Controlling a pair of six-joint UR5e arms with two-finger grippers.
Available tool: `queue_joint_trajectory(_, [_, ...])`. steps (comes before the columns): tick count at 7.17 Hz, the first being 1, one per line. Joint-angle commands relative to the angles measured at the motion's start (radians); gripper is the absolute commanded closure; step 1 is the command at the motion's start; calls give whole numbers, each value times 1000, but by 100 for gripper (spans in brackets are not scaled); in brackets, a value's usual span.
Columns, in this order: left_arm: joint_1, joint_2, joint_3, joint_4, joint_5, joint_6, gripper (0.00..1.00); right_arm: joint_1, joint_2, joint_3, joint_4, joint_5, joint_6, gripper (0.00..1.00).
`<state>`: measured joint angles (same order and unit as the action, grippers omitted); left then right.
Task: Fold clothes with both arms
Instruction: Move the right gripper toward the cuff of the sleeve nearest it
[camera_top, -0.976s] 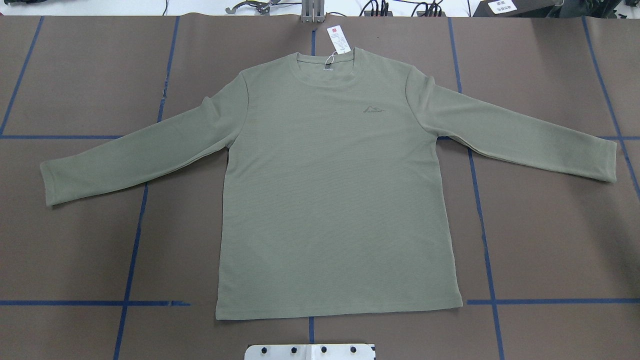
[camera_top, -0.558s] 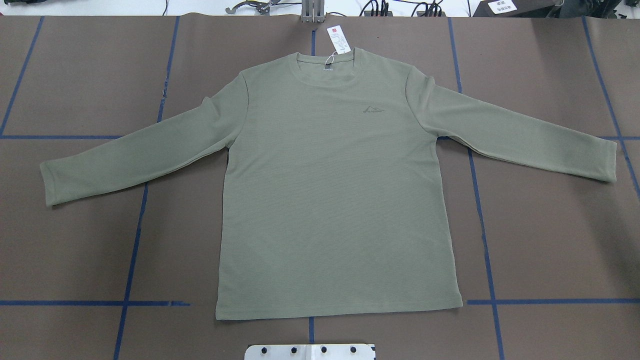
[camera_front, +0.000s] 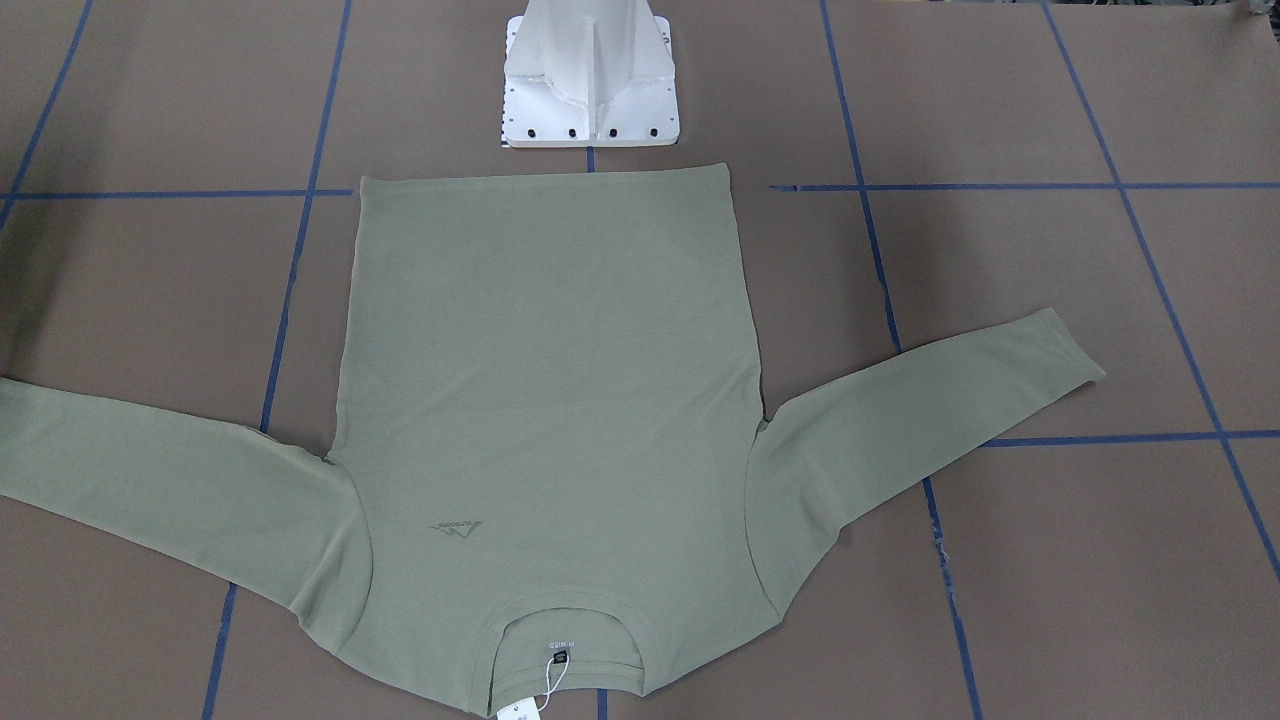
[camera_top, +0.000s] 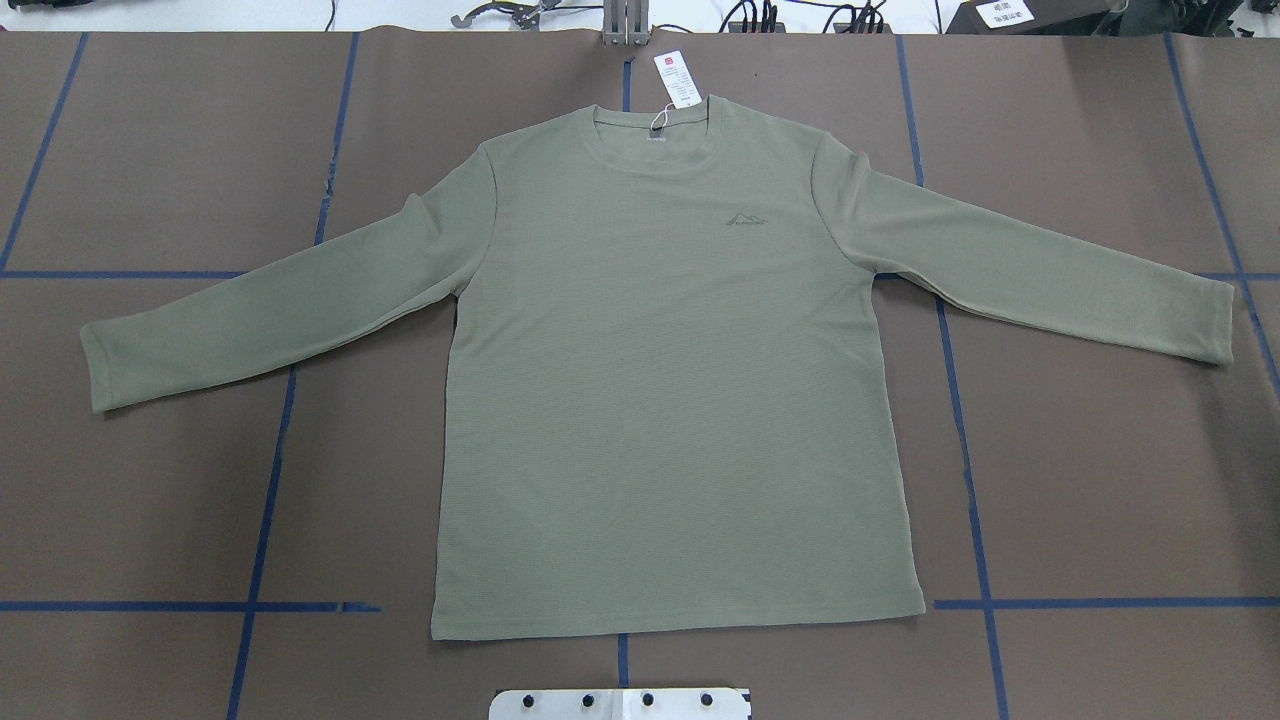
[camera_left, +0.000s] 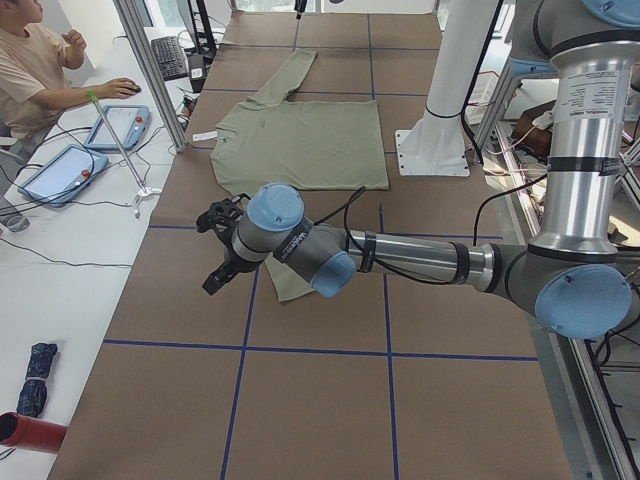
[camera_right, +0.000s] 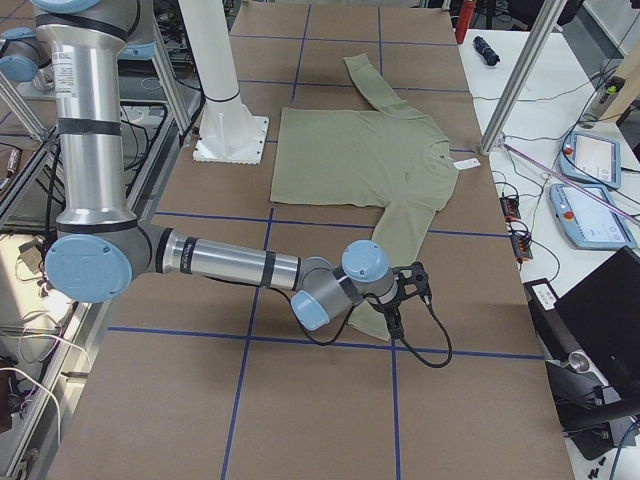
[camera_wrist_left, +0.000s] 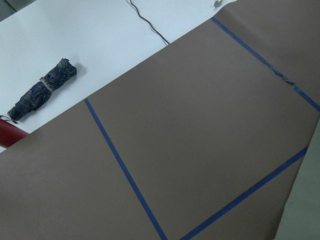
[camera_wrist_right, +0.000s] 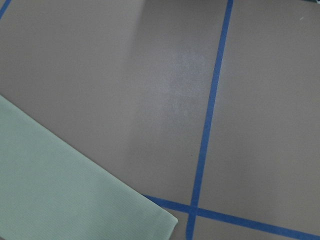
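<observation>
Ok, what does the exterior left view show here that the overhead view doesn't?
Only exterior left: the left arm stretched low over the table, its gripper close to the near sleeve; the gripper is open. Also a person at the side desk and a folded umbrella.
Only overhead: the shirt unobstructed, both sleeves spread, its chest logo legible, no arm in frame.
Both: the shirt lying flat, the brown table with blue tape lines, the white base plate.
</observation>
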<state>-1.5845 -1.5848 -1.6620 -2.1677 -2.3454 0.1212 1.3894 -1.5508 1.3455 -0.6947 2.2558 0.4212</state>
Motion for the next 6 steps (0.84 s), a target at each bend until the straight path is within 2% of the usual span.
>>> queue_joint_trajectory(1, [0,0,-1,-7,0,2,0,-91,12,-52,61,-65,76,1])
queue_joint_trajectory(2, [0,0,1,-7,-2,2,0,-105,12,-83,61,-65,76,7])
queue_joint_trajectory(6, [0,2,1,-7,-2,5,0,-135,12,-149,75,-82,76,19])
